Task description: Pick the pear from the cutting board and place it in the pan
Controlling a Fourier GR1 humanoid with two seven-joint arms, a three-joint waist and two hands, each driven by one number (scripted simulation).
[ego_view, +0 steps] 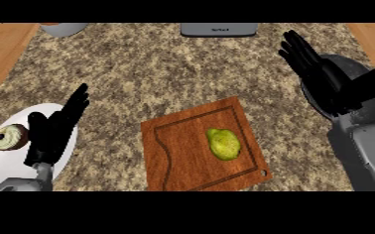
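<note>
A yellow-green pear [224,143] lies on the right half of a brown wooden cutting board [176,153] at the lower middle of the counter. The grey pan [350,65] sits at the right edge, mostly hidden behind my right hand [322,77]. That hand is open, fingers straight and pointing up-left, raised above the pan and well up and to the right of the pear. My left hand [55,129] is open at the lower left, fingers up, resting over a white plate.
A white plate [22,116] at the lower left carries a cut onion half [12,137]. A grey appliance [219,29] stands at the back middle and a grey vessel [64,28] at the back left. Wooden strips border the speckled counter on both sides.
</note>
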